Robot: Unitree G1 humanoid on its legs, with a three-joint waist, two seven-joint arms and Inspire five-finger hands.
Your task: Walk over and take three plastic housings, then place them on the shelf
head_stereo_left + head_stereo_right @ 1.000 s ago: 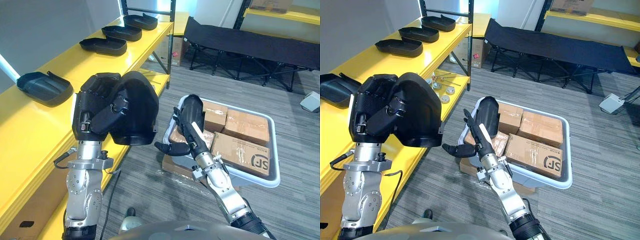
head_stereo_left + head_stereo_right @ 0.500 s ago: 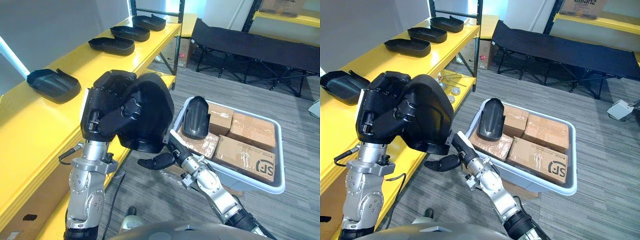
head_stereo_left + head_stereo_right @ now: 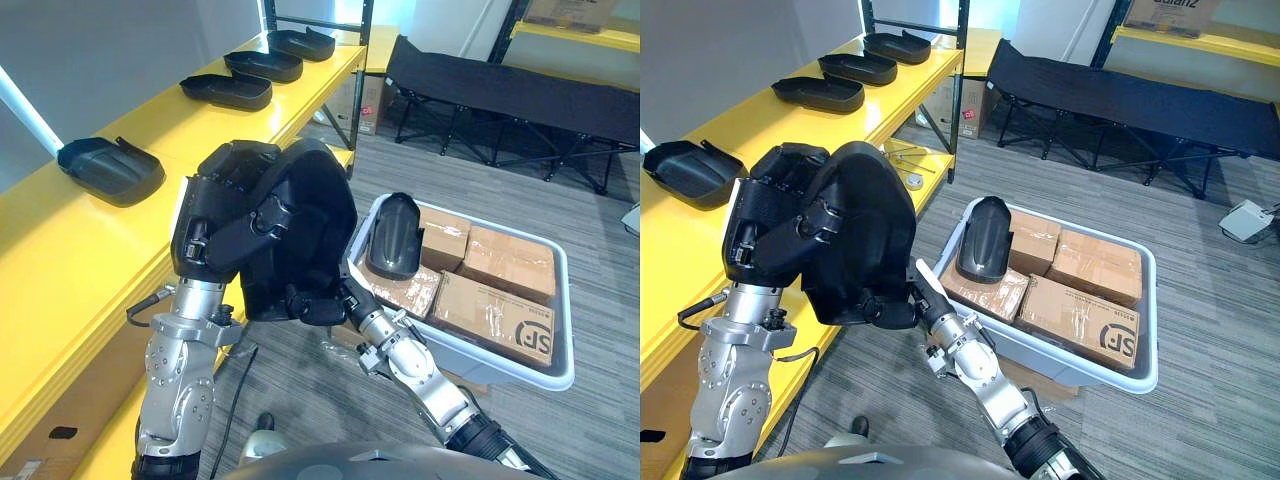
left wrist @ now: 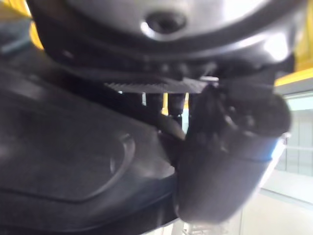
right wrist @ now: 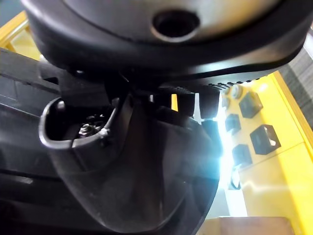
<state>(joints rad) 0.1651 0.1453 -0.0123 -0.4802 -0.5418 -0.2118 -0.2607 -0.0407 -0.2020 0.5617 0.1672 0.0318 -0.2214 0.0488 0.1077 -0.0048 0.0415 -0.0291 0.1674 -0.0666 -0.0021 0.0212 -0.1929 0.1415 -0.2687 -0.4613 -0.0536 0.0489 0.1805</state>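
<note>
hand-over step, by my reading: the left hand (image 3: 225,225) is up beside the yellow shelf (image 3: 70,260), fingers and thumb curled round a black plastic housing (image 3: 305,225) that hangs just off the shelf's front edge. the right hand (image 3: 318,305) sits at that housing's lower rim, on the side away from the shelf; whether it clasps or only props i cannot tell. four shelved housings (image 3: 110,170) lie in a row along the shelf top. a spare housing (image 3: 393,235) stands on cartons (image 3: 500,310) in a grey bin (image 3: 566,320) on the floor, well apart from the shelf. next move, i judge: close the right hand on the held piece, let go with the left. writing: dark printed marks on the nearest carton, not read off here.
</note>
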